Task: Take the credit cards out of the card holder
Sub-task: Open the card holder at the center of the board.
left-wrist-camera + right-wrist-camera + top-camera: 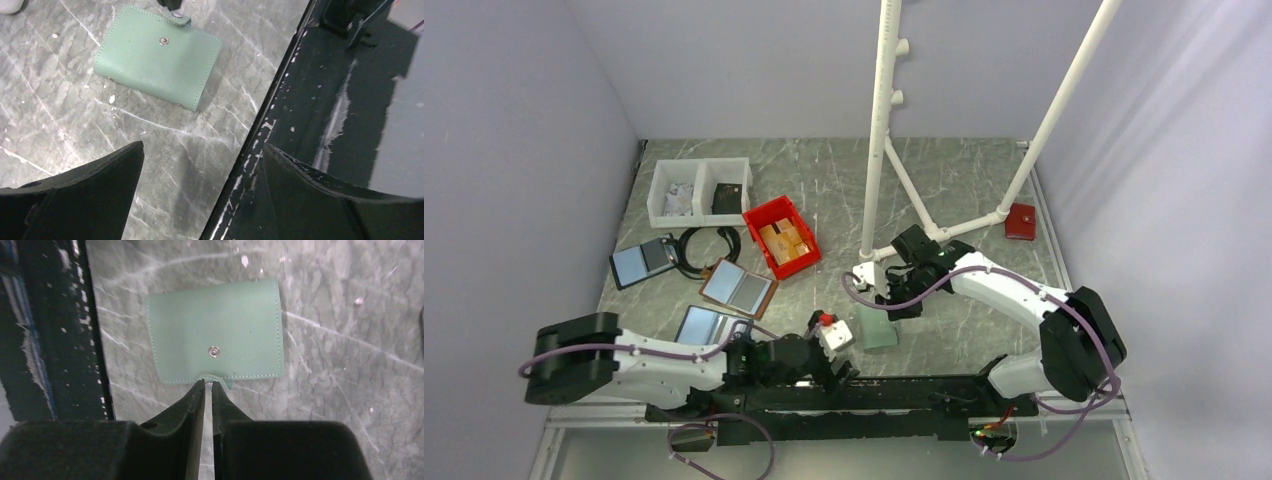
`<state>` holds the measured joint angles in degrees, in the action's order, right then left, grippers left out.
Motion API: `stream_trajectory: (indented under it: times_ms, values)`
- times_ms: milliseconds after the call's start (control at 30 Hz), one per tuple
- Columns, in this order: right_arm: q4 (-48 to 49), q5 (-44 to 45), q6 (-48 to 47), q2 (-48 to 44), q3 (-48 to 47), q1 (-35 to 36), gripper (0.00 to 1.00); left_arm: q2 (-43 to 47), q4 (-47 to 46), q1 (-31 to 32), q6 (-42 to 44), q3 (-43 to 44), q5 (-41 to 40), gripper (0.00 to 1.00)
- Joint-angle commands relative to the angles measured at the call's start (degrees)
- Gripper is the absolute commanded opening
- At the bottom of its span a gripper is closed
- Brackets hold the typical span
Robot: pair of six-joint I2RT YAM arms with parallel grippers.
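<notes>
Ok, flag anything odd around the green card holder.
The card holder is shut, but its snap tab is undone and sticks off the edge, apparently pinched by the right claw. The black rail beside it is scuffed with white chips. Nothing spilled.

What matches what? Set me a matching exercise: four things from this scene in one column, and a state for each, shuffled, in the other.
Things:
1. left hand
2. right hand
3. holder
4. red bin

States:
A. folded shut, lying flat
B. holds tan items
C. jaws wide open, gripping nothing
D. pinching the tab

Pairs: 1-C, 2-D, 3-A, 4-B
</notes>
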<state>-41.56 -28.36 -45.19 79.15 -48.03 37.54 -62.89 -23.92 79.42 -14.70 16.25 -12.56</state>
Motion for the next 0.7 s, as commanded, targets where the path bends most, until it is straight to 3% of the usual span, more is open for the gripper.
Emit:
stream_trajectory:
  times_ms: [0,133,267,667]
  values:
    - [-1.08,-8.67,0.38,-1.76,-3.76,0.16,0.13,-7.86,-8.74,3.96,8.05,3.75,-10.64,0.94]
    - [4.15,-5.27,5.35,-0.68,-2.66,3.12,0.14,-15.17,-13.89,6.33,11.56,6.04,-14.38,0.94]
    - [4.39,0.18,6.11,2.28,-3.06,5.33,0.13,-20.19,-13.04,7.86,12.96,9.57,-17.68,0.94]
    - [-1.39,6.33,0.78,2.26,-3.01,3.3,0.12,-22.14,-12.35,8.69,17.14,12.08,-18.75,0.91]
